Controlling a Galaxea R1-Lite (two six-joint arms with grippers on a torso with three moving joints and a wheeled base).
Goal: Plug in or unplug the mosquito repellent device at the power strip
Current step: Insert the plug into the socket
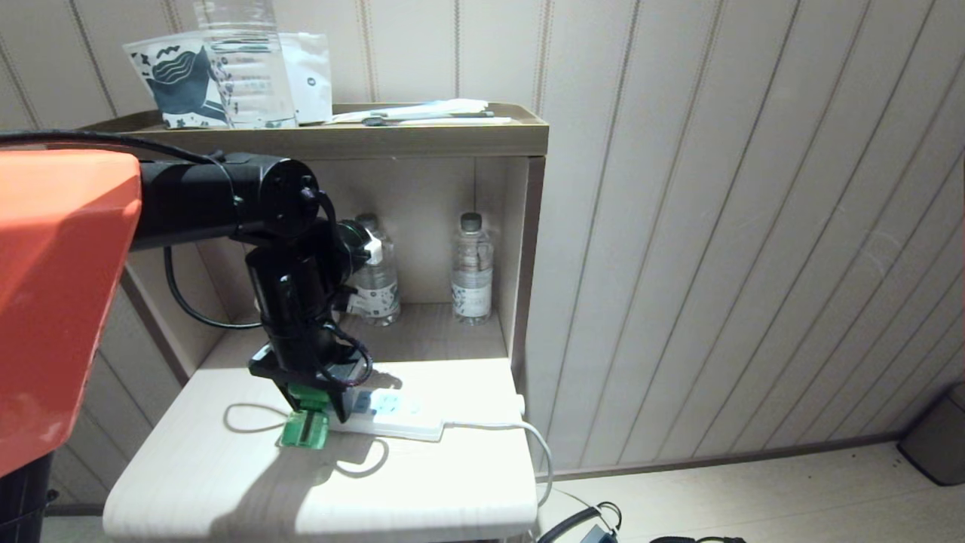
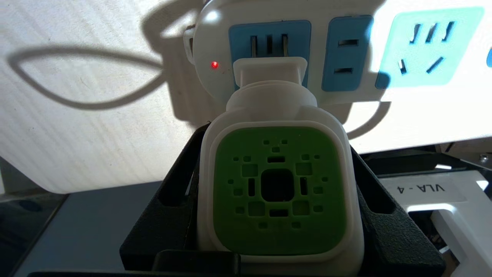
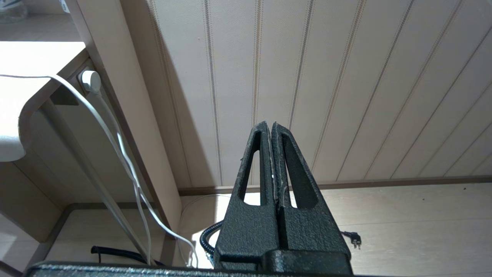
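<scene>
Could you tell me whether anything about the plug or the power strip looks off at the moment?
Yes: the mosquito repellent device, held in the left gripper, is only partly seated. Its metal prongs show bare above the end socket of the power strip, beside the lit red light.

"VLA - 4" on white label (image 2: 421, 189)
</scene>
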